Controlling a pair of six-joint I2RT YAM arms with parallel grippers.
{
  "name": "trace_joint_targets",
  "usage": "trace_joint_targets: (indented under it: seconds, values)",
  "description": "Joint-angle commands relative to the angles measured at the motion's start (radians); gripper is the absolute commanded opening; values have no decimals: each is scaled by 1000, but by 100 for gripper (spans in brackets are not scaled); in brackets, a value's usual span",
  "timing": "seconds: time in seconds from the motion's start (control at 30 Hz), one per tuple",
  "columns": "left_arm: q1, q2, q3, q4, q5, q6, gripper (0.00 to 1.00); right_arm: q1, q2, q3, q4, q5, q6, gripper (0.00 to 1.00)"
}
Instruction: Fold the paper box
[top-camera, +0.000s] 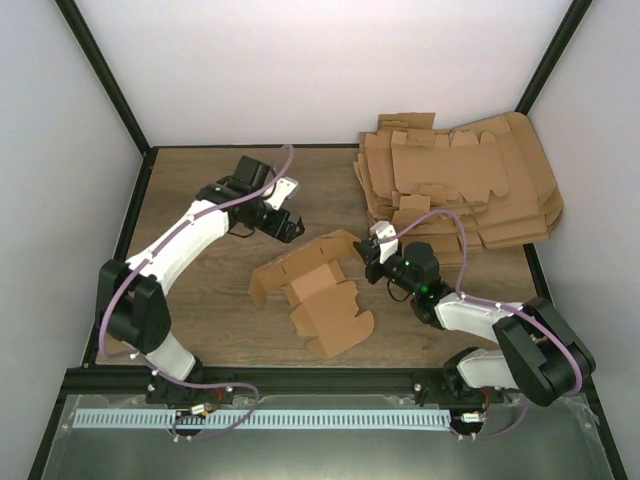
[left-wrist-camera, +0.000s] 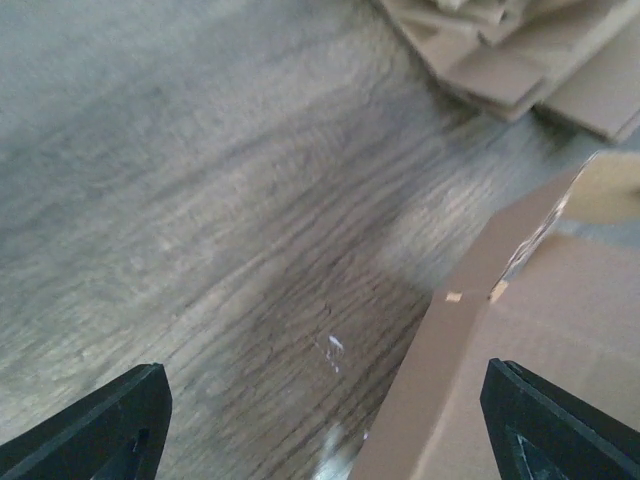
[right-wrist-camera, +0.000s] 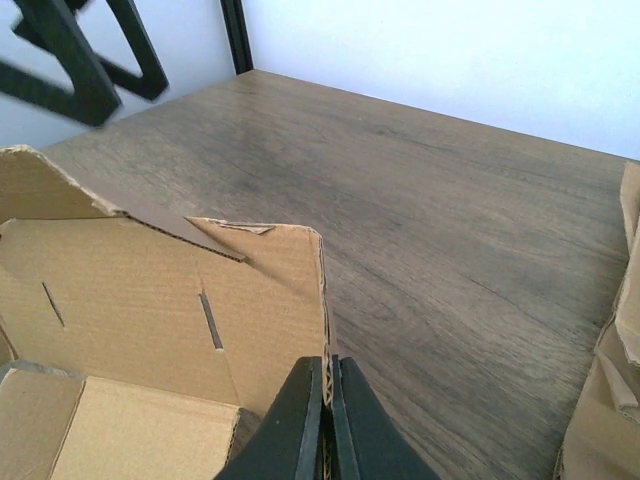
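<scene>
The right claw pinches the corrugated paper box.

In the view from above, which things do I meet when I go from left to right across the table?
First the left hand, open → paper box, partly folded → right hand, shut on the box's right flap → pile of flat cardboard sheets.

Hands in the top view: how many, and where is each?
2. The left hand is open, just beyond the paper box; the right hand is shut on its right edge.
</scene>
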Motion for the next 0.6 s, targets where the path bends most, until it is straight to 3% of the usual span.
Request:
trace_joint_targets:
  seconds: [0.0,0.13,0.57]
  values:
    - [-1,55,-18,-41,104,74,85,13,-11,3,47,7,-9,1]
    - [-3,63,-51,-38,197,98,83,15,8,14,43,4,-6,1]
    - [-39,74,-125,2,264,122,81,16,49,26,54,-2,-1,1]
